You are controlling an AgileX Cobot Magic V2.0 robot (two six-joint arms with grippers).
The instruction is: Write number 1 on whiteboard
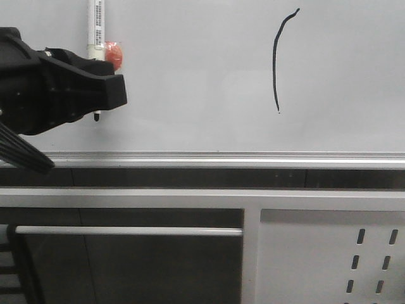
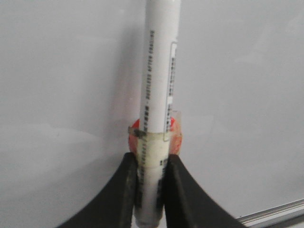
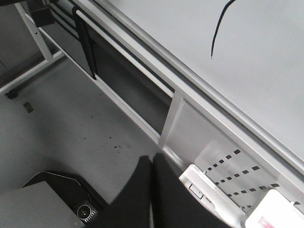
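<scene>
Left, gripper (image 1: 95,95) clamps marker (image 1: 97,22), whiteboard (image 1: 190,76)

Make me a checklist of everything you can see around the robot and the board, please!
Surface: whiteboard, glossy, silver rail along its bottom.
Job's things: number 1, a thin black curved stroke, already on the board. Marker, white, upright against the board, with tape and an orange-red piece around its barrel.
Clutter: white boxes by the perforated panel.
Grippers: left gripper shut on the marker; right gripper shut, holding nothing, pointing towards the floor.
Cables: black bundle under the left arm.
Surroundings: perforated panel and a grey bar below the board; speckled grey floor.
</scene>
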